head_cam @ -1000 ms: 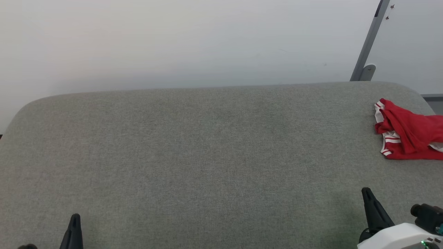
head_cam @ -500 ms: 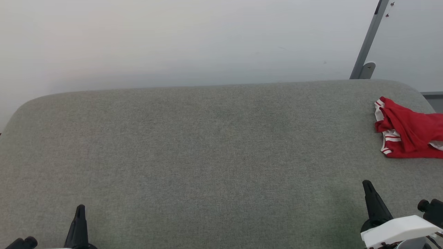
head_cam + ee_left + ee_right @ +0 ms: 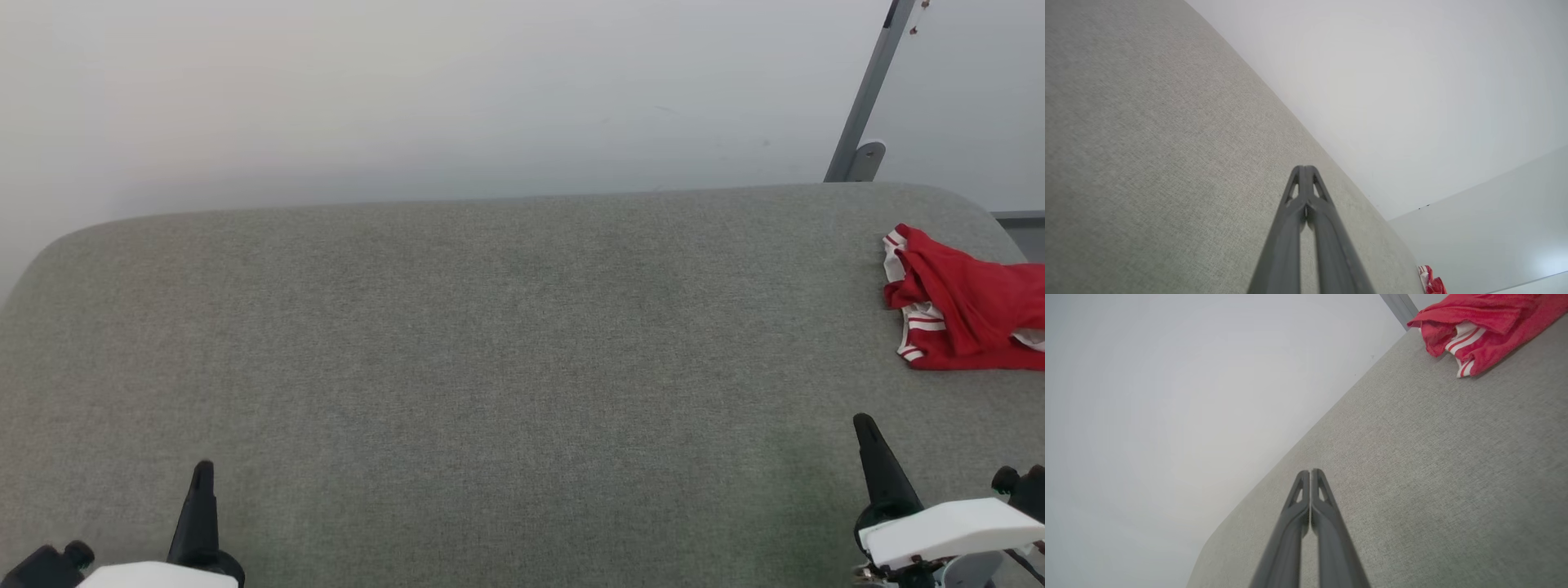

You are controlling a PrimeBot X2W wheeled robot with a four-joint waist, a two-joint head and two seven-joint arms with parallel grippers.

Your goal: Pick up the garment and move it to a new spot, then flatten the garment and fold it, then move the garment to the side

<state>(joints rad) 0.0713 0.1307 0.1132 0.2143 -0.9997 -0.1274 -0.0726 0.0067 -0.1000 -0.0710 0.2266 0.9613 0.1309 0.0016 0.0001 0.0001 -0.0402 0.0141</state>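
Grey fabric surface [image 3: 490,327], crumpled red white-striped garment [image 3: 971,314], left gripper [image 3: 202,469] and right gripper [image 3: 863,422] closed.

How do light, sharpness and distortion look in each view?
Head view: soft even light, the garment cut by the right edge. Left wrist view: tilted scene, pale glare low right on the wall. Right wrist view: garment sharp, the near shut jaws slightly blurred.

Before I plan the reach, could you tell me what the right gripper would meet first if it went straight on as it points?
Probably nothing soon: the shut right gripper points across the bare grey tabletop toward the pale wall, passing left of the red shirt. Depth is unclear.
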